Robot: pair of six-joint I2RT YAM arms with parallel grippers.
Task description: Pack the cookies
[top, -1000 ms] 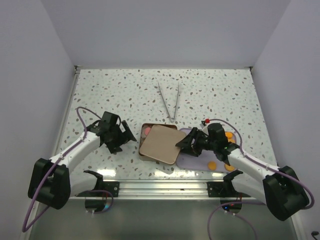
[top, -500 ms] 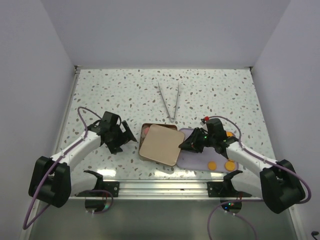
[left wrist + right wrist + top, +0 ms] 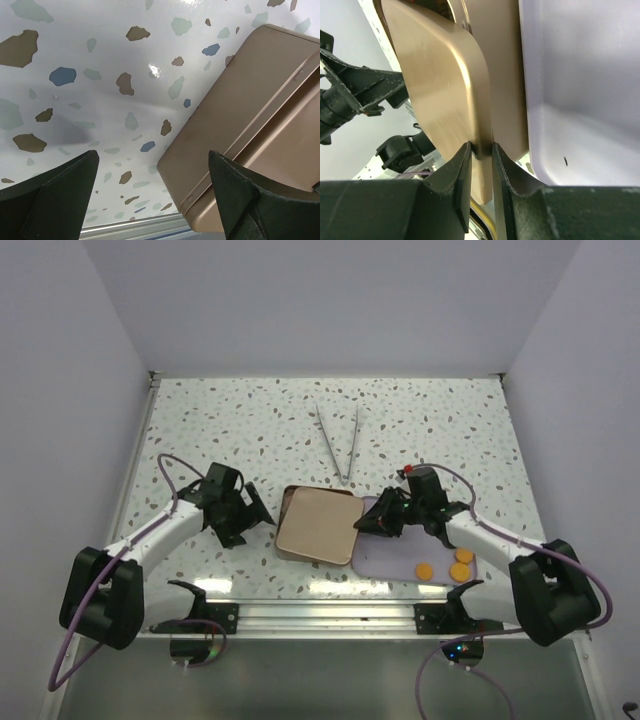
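Your cookies (image 3: 461, 571) should be light, stiff and brittle. They are small flat discs with little edge to catch, and likely to skid on a smooth tray. Take one across its rim, or slide a finger under it. Squeeze gently, since a hard pinch may chip it. Three show, all plain orange rounds, lying close together on the lavender tray (image 3: 385, 558), lower right of centre in the top view, apart from the tin (image 3: 288, 502). You cannot tell whether more lie inside the tin, because the lid (image 3: 318, 526) covers it.

The lid is thin tan metal with rounded corners, stiff, glossy and probably slippery. It sits askew over the tin, in the middle of the top view. The right gripper (image 3: 481, 150) has its jaws pinching the lid's right edge. The wrist view shows only a narrow bite, so the lid may pivot or slip if you tilt it fast. The left gripper (image 3: 258, 523) is just beside the tin's left side, jaws spread and holding nothing, low over the speckled worktop (image 3: 220, 430).
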